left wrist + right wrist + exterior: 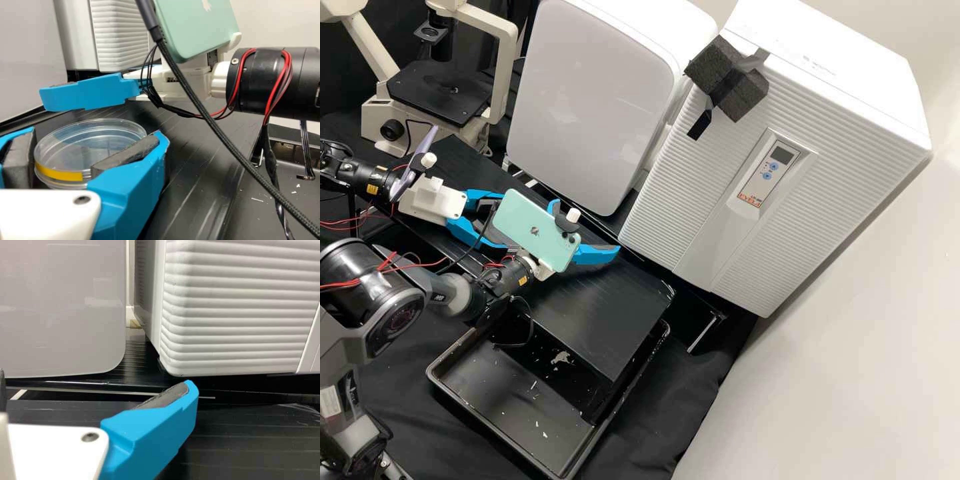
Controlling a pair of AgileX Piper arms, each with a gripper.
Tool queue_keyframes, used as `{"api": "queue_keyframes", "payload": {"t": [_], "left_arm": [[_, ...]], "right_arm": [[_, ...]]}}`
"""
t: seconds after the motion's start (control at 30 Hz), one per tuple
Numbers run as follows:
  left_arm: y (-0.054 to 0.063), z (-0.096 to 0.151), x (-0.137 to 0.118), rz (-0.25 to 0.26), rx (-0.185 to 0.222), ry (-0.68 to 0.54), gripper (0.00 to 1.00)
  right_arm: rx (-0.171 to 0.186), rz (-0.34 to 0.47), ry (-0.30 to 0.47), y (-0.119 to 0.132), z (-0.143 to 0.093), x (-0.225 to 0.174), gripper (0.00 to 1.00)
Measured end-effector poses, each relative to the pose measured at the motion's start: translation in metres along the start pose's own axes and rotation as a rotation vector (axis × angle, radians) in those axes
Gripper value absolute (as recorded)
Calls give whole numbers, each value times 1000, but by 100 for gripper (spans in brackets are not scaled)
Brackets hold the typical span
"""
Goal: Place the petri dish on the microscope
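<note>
Item, one dish (85,146): pickup seemingly done, gripped in the left claw (95,135), though contact is partly hidden; right claw (95,380) stands open; carry to the microscope (376,120) and setting on its stage (420,97) are outstanding.

The black bench (660,415) carries the microscope (377,122), a dark platform (607,313) and, partly beneath the platform, a tray (497,390) bearing pale scraps (560,359).
</note>
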Motion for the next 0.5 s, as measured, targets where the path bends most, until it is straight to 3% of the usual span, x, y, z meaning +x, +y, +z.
{"api": "queue_keyframes", "payload": {"t": [0.5], "left_arm": [[-1,-4,-3,3,2,1,0]], "right_arm": [[0,0,0,0,0,0,100]]}}
